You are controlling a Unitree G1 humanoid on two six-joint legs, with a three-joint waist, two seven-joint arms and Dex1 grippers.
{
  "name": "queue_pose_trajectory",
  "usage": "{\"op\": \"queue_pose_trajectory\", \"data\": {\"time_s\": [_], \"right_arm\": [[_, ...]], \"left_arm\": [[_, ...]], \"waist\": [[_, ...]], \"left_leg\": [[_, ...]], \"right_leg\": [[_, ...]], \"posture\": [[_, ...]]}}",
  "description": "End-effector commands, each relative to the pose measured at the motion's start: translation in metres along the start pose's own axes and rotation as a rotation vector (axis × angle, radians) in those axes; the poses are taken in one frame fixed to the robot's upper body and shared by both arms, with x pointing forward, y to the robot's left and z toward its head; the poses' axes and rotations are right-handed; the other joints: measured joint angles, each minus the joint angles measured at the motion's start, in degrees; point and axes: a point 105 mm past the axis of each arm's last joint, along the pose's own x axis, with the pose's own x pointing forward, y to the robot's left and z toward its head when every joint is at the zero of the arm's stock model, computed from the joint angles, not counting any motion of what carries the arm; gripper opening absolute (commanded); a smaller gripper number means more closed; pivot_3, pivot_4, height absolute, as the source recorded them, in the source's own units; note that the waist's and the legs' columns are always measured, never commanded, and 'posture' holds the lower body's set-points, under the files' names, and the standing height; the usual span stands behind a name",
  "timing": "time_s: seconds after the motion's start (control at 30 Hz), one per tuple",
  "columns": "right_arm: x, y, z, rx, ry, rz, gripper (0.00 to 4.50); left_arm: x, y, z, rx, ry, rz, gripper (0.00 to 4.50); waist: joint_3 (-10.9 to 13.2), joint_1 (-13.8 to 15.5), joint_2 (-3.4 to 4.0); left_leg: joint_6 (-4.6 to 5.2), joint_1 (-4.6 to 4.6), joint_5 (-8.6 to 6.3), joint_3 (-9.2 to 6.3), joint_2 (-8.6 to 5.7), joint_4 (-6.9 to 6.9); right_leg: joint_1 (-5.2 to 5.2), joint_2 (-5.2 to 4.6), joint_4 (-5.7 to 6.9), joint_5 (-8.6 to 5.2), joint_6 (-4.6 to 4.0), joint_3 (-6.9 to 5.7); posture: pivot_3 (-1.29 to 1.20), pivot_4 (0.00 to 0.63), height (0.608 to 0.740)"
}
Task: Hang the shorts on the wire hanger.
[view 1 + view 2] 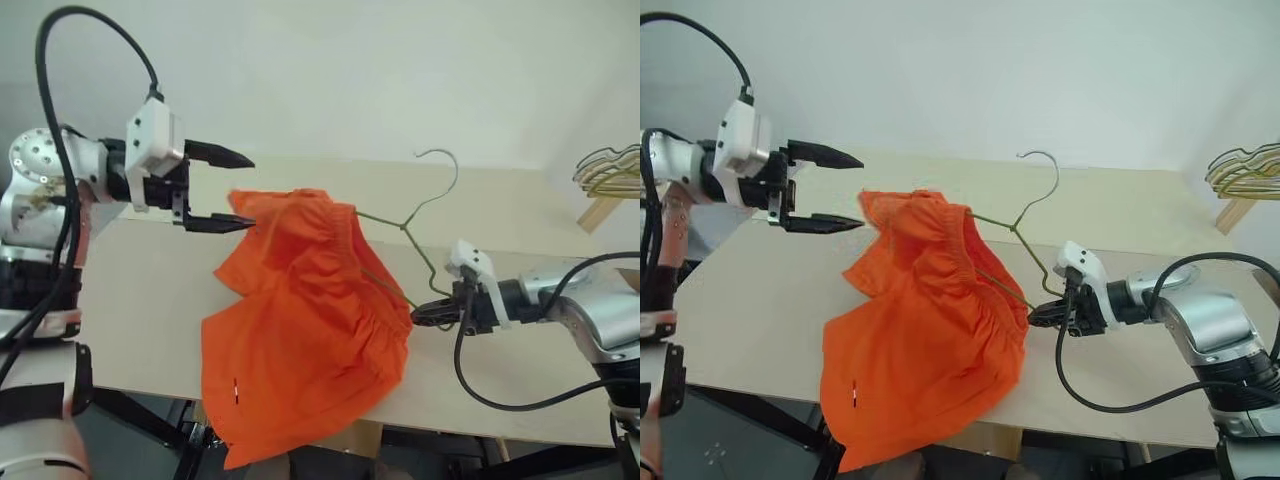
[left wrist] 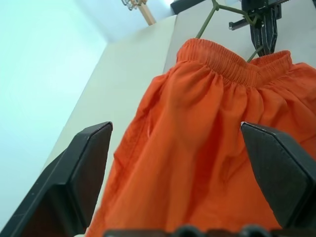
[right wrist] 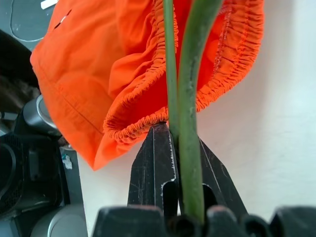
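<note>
Above the table (image 1: 140, 290), the right claw (image 1: 428, 313) is clenched on the lower corner of the wire hanger (image 1: 415, 225), holding it tilted with the hook up and away. That keeps the frame raised so the shorts (image 1: 300, 330) can drape; their waistband is threaded over the wire and the nearer leg hangs down past the table's near edge. Left claw (image 1: 222, 190) is released, jaws wide, just beside the shorts' upper corner, nothing gripped. Looks lined up to catch the fabric and square it on the frame. Spare hangers (image 1: 610, 172) sit well apart at the far right.
</note>
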Motion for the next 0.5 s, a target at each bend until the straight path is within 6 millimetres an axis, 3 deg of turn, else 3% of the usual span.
{"op": "queue_pose_trajectory", "data": {"time_s": [0.03,0.17,0.23,0.5], "right_arm": [[-0.005,0.008,0.012,-0.142,0.042,0.005,0.0],[-0.005,0.01,0.011,-0.176,0.09,0.018,0.0],[-0.004,0.012,0.012,-0.18,0.099,0.034,0.0],[0.0,0.013,0.01,-0.193,0.132,0.046,0.0]], "left_arm": [[0.003,0.006,0.008,0.077,0.024,-0.078,4.49],[0.021,0.005,0.015,0.101,0.018,-0.175,4.49],[0.033,-0.005,0.015,0.108,0.022,-0.266,4.49],[0.074,-0.028,-0.002,0.137,0.049,-0.461,4.49]], "waist": [[0.0,-0.57,0.0],[0.01,-1.45,-0.01],[0.01,-2.02,-0.01],[0.03,-2.76,0.0]], "left_leg": [[0.0,0.01,0.0,0.0,0.0,-0.01],[0.0,-0.03,0.0,-0.01,0.03,0.0],[0.0,-0.03,0.0,-0.02,0.04,0.0],[0.01,-0.12,0.0,-0.01,0.05,0.04]], "right_leg": [[0.0,0.0,0.01,0.0,0.0,0.0],[-0.03,0.0,0.0,-0.01,0.0,0.01],[-0.04,0.0,0.02,-0.01,0.01,0.01],[-0.22,0.01,0.13,-0.01,0.01,0.07]], "posture": [[0.09,0.0,0.74],[0.08,0.0,0.74],[0.08,0.0,0.74],[0.06,0.0,0.74]]}}
